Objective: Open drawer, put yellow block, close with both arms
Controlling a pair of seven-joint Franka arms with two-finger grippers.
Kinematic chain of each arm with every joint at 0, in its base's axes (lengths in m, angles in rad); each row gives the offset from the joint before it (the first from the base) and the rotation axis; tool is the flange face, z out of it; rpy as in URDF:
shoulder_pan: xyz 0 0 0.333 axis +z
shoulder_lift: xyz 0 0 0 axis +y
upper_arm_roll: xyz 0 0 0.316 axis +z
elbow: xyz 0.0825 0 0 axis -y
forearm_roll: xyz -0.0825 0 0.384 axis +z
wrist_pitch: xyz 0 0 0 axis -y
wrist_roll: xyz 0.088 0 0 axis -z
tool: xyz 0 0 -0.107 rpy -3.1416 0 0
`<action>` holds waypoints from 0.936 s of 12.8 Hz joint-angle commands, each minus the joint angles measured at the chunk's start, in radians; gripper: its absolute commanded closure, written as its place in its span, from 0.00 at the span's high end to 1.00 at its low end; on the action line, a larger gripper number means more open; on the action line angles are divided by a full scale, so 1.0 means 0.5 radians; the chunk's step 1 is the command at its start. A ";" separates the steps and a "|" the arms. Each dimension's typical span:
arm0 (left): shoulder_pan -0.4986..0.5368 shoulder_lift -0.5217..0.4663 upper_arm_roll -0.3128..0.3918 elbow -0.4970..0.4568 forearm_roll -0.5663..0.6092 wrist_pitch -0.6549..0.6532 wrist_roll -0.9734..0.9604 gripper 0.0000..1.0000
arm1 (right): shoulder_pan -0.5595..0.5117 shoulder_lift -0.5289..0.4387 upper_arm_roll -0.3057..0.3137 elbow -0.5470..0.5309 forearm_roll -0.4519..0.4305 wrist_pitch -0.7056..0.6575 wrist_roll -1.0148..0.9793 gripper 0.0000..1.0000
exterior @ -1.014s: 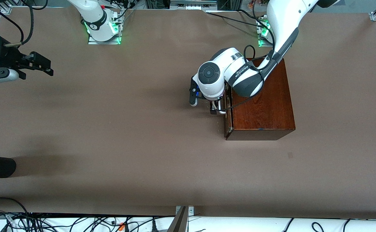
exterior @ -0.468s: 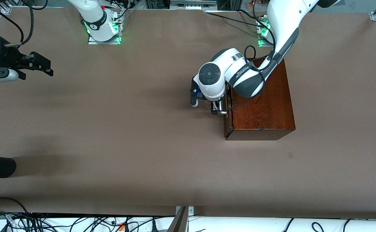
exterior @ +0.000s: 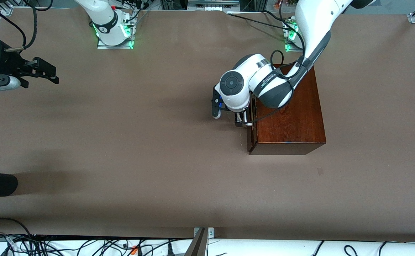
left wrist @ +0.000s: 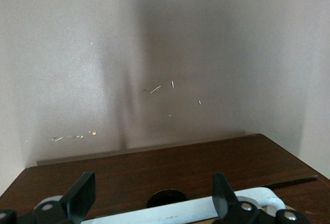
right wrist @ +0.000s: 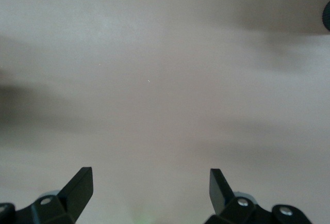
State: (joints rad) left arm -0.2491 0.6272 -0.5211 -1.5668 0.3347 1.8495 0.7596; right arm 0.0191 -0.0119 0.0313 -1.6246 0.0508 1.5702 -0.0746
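Only one piece of lettering is seen: small white print on the dark grey band of the left arm [exterior: 268, 79], where it hangs over the wooden box. It is too small to be read. No other text, number or sign is made out.

White jointed arms [exterior: 314, 25] with dark grey joint sections are trailing black cables; green lights are glowing at both bases [exterior: 115, 35]; black two-finger grippers [left wrist: 152, 198].
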 commanded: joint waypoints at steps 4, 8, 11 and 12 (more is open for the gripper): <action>0.029 -0.085 -0.004 0.204 -0.404 -0.076 -0.242 1.00 | -0.029 0.012 0.032 0.040 -0.025 -0.005 0.020 1.00; 0.209 -0.370 -0.004 0.210 -0.550 -0.351 -0.708 1.00 | -0.029 0.015 0.032 0.040 -0.025 -0.005 0.020 1.00; 0.479 -0.560 -0.007 0.228 -0.547 -0.572 -0.862 1.00 | -0.029 0.012 0.029 0.040 -0.025 -0.005 0.020 1.00; 0.547 -0.588 0.002 0.301 -0.541 -0.694 -0.863 1.00 | -0.029 0.015 0.032 0.040 -0.025 -0.005 0.017 1.00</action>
State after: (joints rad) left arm -0.0430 0.3838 -0.5201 -1.4341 0.0889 1.5812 0.3521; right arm 0.0184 -0.0112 0.0320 -1.6240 0.0508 1.5716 -0.0746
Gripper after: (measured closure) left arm 0.000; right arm 0.000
